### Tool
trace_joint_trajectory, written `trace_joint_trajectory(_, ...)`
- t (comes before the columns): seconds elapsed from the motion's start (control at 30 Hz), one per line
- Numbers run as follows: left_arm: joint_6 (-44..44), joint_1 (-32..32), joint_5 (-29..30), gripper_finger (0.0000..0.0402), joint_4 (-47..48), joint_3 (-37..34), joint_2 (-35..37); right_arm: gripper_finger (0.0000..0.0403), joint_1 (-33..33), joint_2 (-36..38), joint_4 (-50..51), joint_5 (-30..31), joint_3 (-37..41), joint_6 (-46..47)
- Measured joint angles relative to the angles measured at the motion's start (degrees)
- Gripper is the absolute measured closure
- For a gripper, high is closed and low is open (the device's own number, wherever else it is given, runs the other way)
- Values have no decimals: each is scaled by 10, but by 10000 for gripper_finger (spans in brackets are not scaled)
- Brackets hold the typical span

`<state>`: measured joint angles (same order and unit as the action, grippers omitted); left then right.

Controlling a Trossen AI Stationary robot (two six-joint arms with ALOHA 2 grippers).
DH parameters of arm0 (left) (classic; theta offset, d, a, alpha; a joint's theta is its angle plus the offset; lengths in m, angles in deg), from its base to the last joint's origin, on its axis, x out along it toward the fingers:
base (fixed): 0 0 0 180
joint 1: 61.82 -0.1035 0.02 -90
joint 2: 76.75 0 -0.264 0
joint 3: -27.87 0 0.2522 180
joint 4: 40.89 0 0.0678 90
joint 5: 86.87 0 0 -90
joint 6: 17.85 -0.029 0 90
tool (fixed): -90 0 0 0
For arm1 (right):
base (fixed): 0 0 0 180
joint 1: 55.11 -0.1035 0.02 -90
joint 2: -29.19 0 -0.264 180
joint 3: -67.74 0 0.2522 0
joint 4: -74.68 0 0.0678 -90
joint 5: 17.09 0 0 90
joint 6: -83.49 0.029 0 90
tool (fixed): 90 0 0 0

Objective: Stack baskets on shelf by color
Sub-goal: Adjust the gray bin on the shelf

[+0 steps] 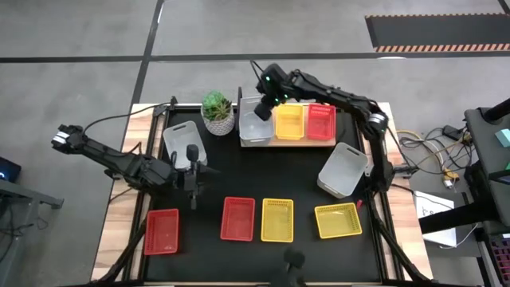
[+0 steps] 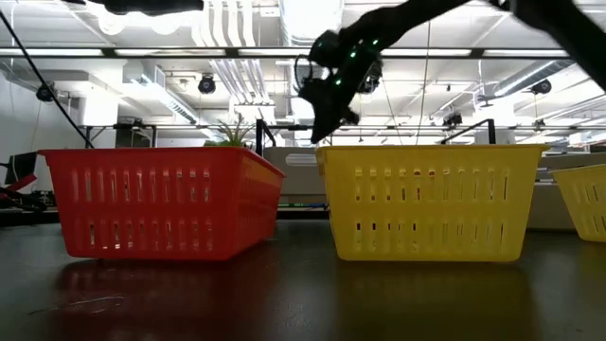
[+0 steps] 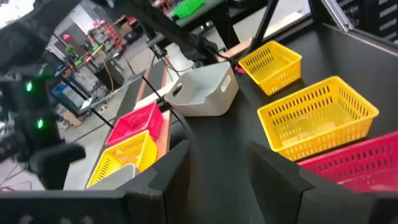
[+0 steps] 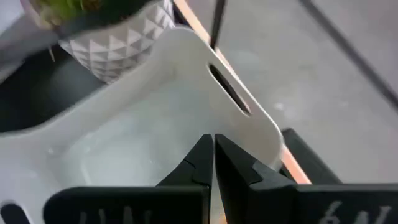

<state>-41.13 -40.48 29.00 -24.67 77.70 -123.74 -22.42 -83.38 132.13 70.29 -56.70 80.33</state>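
The shelf (image 1: 307,142) stands at the far middle and carries a white basket (image 1: 255,126), a yellow one (image 1: 289,121) and a red one (image 1: 321,121) side by side. My right gripper (image 1: 268,97) hangs shut over the white basket (image 4: 143,130), its tips (image 4: 212,142) above the basket's inside with nothing between them. My left gripper (image 1: 191,174) is open over the mat's left part; its fingers (image 3: 177,168) hold nothing. On the mat sit two more white baskets (image 1: 182,137) (image 1: 344,169), two red ones (image 1: 162,231) (image 1: 237,218) and two yellow ones (image 1: 276,219) (image 1: 338,220).
A white pot with a green plant (image 1: 217,112) stands just left of the shelf, close to my right gripper. The white basket at the right (image 3: 205,93) lies tilted near the mat's right edge. The near red (image 2: 161,204) and yellow (image 2: 431,204) baskets stand upright along the front.
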Motion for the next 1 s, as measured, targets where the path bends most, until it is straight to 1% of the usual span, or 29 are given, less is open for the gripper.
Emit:
trace_joint_trajectory(0.07, -3, 0, 0, 260, 3, 0, 5, 394, 9, -34, 26, -15, -44, -3)
trace_joint_trajectory(0.23, -26, 0, 0, 260, 13, 0, 8, 394, 16, -103, 92, 2, -133, -4)
trace_joint_trajectory(0.3, -31, 0, 0, 260, 12, 0, 6, 394, 18, -120, 117, 29, -159, -4)
trace_joint_trajectory(0.4, -32, 0, 0, 260, 16, 0, 6, 394, 18, -138, 145, 89, -185, -3)
trace_joint_trajectory(0.5, -32, 0, 0, 260, 16, 0, 6, 394, 19, -146, 165, 129, -198, -3)
trace_joint_trajectory(0.53, -32, 0, 0, 260, 16, 0, 6, 394, 20, -147, 165, 134, -200, -2)
trace_joint_trajectory(0.9, -38, 0, 1, 260, 16, 0, 6, 394, 18, -133, 171, 136, -201, -3)
trace_joint_trajectory(1.0, -42, 0, 1, 260, 14, 0, 3, 394, 6, -115, 182, 129, -203, -4)
